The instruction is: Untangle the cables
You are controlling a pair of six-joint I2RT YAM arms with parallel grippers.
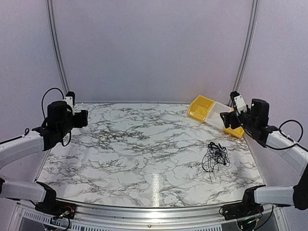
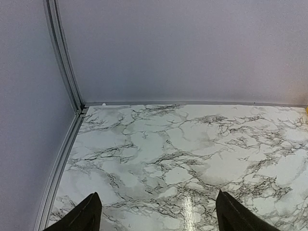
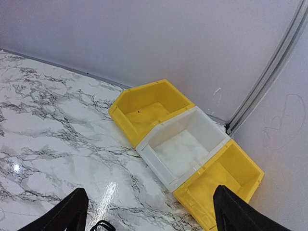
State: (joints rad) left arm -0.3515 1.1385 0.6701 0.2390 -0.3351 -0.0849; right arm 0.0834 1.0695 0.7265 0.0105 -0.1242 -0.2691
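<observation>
The cables (image 1: 215, 157) lie as a loose black tangle on the marble table, right of centre. A small loop of them shows at the bottom edge of the right wrist view (image 3: 102, 225). My right gripper (image 1: 230, 118) is raised at the right side, behind the tangle and apart from it; its jaws stand wide open and empty (image 3: 149, 211). My left gripper (image 1: 82, 118) is raised at the far left, far from the cables; its jaws are wide open and empty (image 2: 156, 214). The cables do not show in the left wrist view.
A row of three open bins stands at the back right: a yellow bin (image 1: 200, 108) (image 3: 149, 108), a white bin (image 1: 216, 111) (image 3: 185, 144) and a second yellow bin (image 1: 234, 130) (image 3: 226, 178). Walls and metal rails (image 2: 65, 77) bound the table.
</observation>
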